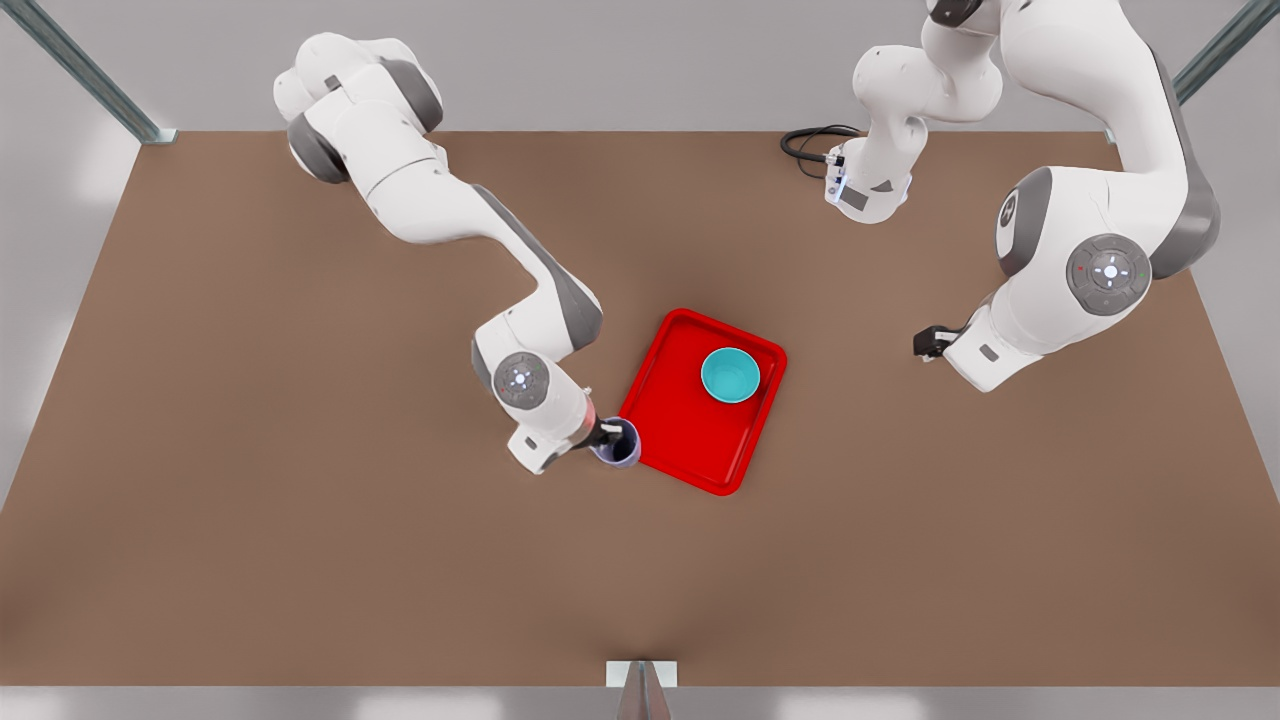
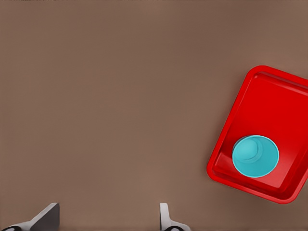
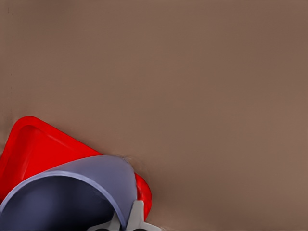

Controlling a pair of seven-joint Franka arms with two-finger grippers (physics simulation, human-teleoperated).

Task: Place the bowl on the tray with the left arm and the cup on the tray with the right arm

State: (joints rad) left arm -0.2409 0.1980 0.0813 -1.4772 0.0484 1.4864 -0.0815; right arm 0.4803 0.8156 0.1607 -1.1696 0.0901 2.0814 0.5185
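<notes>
You will find the right claw (image 1: 612, 437) on the arm at the front view's left, its fingers (image 3: 134, 217) closed across the rim of the cup (image 1: 617, 443), one inside the wall and one outside. The cup is a pale lavender, handleless vessel with a smooth tapered wall and a dark interior; in the right wrist view its rim curves directly against the claw (image 3: 126, 225). It sits at the tray's (image 1: 668, 425) near corner, just beside or overlapping the rim; you cannot tell from these views whether it is lifted or resting on the tabletop (image 1: 300, 480). The tray is bright red, rectangular, with rounded corners and a low raised rim, lying skewed on the brown tabletop, immediately beside the right claw. The bowl (image 1: 730, 375) is teal, round, shallow and glossy, wider than the cup; it stands upright inside the tray, toward the end farthest from the right claw, with nothing gripping it. The left claw (image 1: 928, 343), on the arm at the front view's right, hangs over bare tabletop well apart from tray and bowl; the left wrist view shows its fingers (image 2: 166, 219) spread wide and holding nothing, with the tray (image 2: 226, 144) and bowl (image 2: 255, 156) off to one side.
</notes>
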